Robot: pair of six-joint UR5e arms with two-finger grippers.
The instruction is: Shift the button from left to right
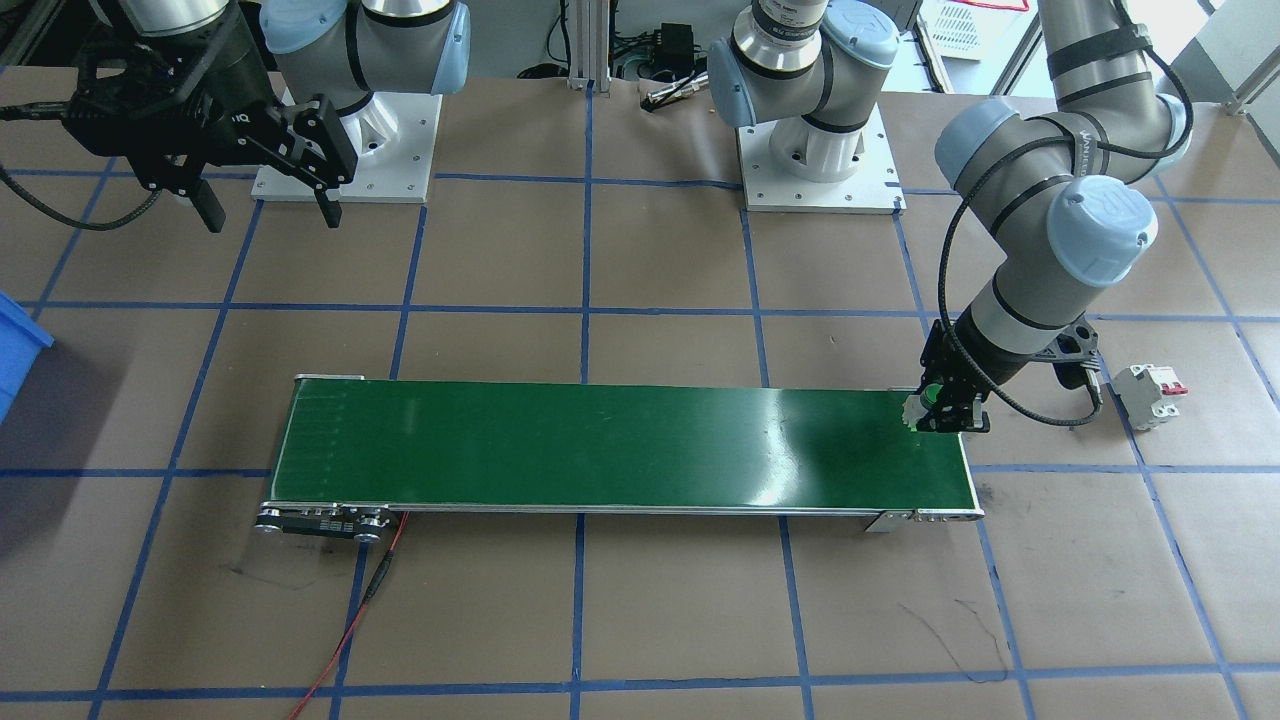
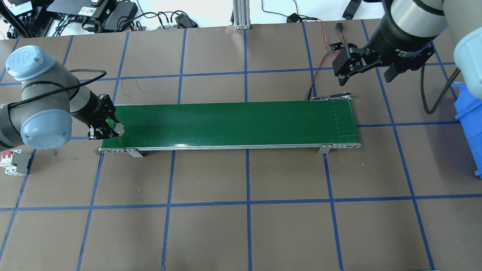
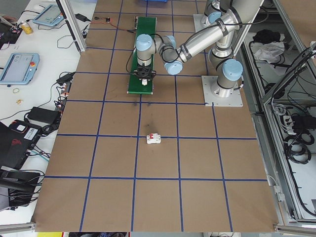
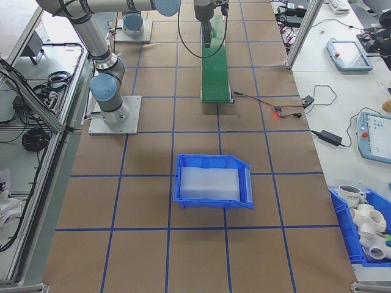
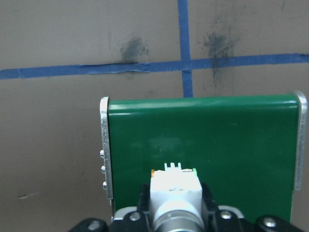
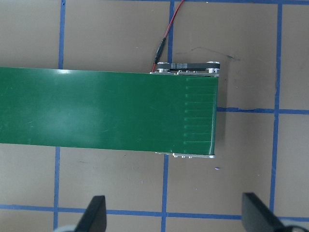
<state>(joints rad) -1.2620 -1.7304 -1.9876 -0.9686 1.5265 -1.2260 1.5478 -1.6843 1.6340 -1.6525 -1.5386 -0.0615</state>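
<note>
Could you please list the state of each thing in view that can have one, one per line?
Button: held in the left gripper, at the left end of the belt.
Left gripper: shut on the button.
Right gripper: open, empty, above the table near the belt's right end.
Conveyor belt: bare apart from the button.
Circuit breaker: lying on the table, untouched.
Blue bin: standing on the table.
</note>
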